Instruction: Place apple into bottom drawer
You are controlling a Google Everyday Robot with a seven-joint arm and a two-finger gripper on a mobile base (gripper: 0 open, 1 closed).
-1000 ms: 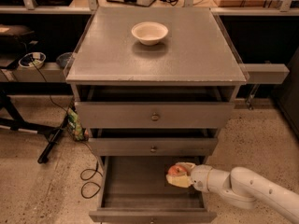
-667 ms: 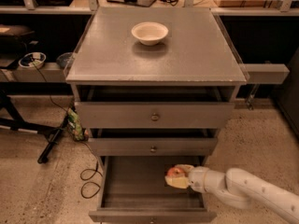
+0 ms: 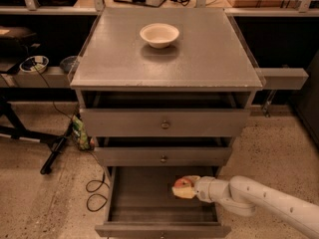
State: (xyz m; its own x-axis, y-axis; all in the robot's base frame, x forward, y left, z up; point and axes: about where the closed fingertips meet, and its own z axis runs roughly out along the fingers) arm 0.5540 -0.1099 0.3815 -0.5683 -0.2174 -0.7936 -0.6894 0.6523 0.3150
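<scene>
The bottom drawer is pulled open and shows its dark inner floor. My gripper reaches in from the right on a white arm and sits over the drawer's right half. It is shut on the apple, whose red top shows between the cream fingers. The apple is held a little above the drawer floor, below the middle drawer's front.
A cream bowl stands on the cabinet top. The top drawer and the middle drawer stick out slightly. A black cable and a stand leg lie on the floor to the left.
The gripper with the apple has shifted slightly left and deeper into the bottom drawer. The cabinet and the bowl have not moved.
</scene>
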